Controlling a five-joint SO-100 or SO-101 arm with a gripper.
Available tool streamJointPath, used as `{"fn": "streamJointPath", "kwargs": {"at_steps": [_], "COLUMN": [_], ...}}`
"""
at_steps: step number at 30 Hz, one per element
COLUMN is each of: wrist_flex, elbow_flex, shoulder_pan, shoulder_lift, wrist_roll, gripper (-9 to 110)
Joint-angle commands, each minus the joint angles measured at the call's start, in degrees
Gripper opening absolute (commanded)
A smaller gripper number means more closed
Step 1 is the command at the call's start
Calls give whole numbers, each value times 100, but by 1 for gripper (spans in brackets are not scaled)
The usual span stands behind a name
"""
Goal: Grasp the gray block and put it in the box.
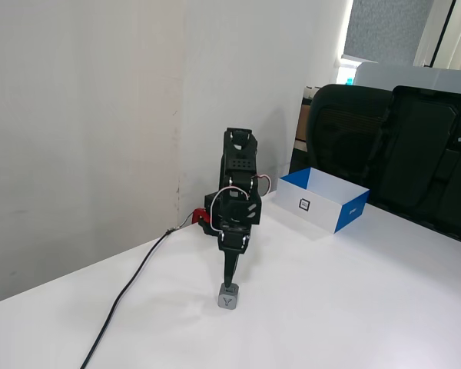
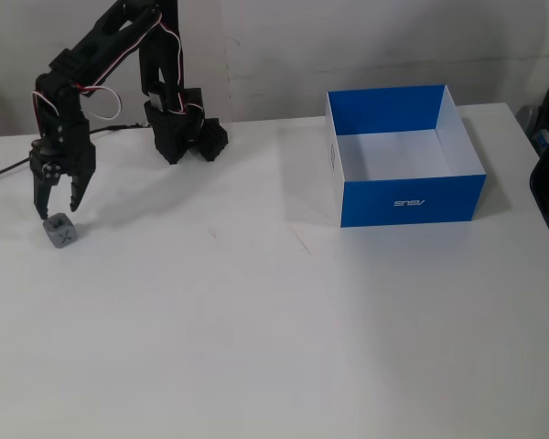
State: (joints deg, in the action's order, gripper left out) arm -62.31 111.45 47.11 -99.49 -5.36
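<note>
The gray block (image 2: 61, 231) is a small cube with a dark mark, lying at the left of the white table; a fixed view shows it (image 1: 228, 297) in front of the arm. My gripper (image 2: 58, 213) hangs directly over it, open, fingertips spread just above the block's top edges. In a fixed view the gripper (image 1: 229, 283) points straight down onto the block. The blue box (image 2: 410, 198), white inside and with nothing in it, stands far to the right; its white front panel (image 1: 307, 206) shows in a fixed view.
The arm's base (image 2: 183, 133) stands at the back of the table by the wall. A black cable (image 1: 127, 296) runs from it across the table. Black chairs (image 1: 399, 146) stand behind the box.
</note>
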Motion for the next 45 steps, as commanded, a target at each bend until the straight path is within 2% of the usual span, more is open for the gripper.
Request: {"fn": "streamJointPath", "kwargs": {"at_steps": [1,29,45], "wrist_flex": [18,-360,-9], "elbow_flex": [-659,-721,-571], "shoulder_pan": [44,-132,-141], "shoulder_lift": [53,123,545], "wrist_roll": [132,220,220], "gripper": [19,25,26]}}
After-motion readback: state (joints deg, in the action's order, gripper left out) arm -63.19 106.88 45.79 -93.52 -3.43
